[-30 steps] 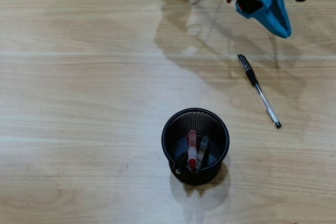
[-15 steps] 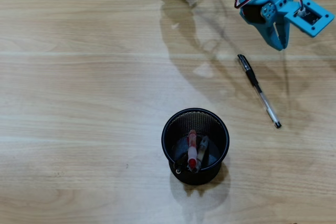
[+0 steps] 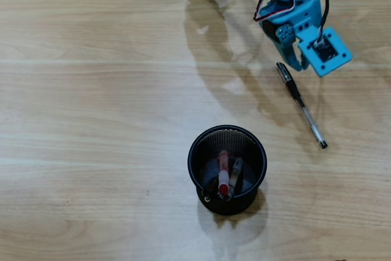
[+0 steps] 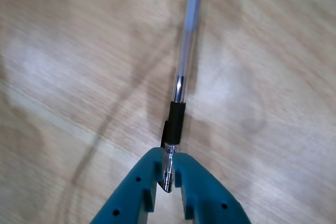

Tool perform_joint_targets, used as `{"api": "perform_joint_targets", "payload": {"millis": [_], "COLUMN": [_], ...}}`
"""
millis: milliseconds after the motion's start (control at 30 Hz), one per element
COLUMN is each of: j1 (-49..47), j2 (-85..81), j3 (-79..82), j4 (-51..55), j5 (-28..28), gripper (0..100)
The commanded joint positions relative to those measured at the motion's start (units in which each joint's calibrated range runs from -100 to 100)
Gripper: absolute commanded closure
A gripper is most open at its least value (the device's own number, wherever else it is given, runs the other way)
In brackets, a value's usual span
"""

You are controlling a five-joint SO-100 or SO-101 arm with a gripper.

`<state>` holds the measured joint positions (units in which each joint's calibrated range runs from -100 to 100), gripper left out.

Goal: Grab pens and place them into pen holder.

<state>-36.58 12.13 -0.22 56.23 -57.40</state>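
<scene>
The slim black-and-clear click pen (image 4: 181, 85) lies flat on the pale wood-grain table (image 3: 91, 108), its metal tip end below the teal two-finger gripper (image 4: 167, 178) and its clear barrel running straight away from the fingertips; judged light, stiff and smooth, likely to roll or swivel if pinched near an end. The jaws stand narrowly parted above the tip, not visibly clamped; the black rubber grip just ahead offers the surest hold. The round black wire-mesh pen holder (image 3: 198, 151), already containing pens, sits well apart from the gripper.

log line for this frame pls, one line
gripper: nearly closed, hovering over tip end of black-and-clear pen | pen: flat on table, not lifted | pen holder: upright, holds other pens incl. red-clear pen
</scene>
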Motion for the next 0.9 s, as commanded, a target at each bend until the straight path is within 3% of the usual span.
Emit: {"api": "perform_joint_targets", "payload": {"millis": [0, 233, 433, 867], "j1": [0.8, 0.8, 0.1, -0.5], "j2": [0.8, 4.5, 7.6, 11.8], "j3": [-3.0, -7.9, -11.3, -12.3], "j4": [0.3, 0.3, 0.3, 0.2], "j5": [-0.2, -0.1, -0.2, -2.0], "gripper": [98, 97, 80, 80]}}
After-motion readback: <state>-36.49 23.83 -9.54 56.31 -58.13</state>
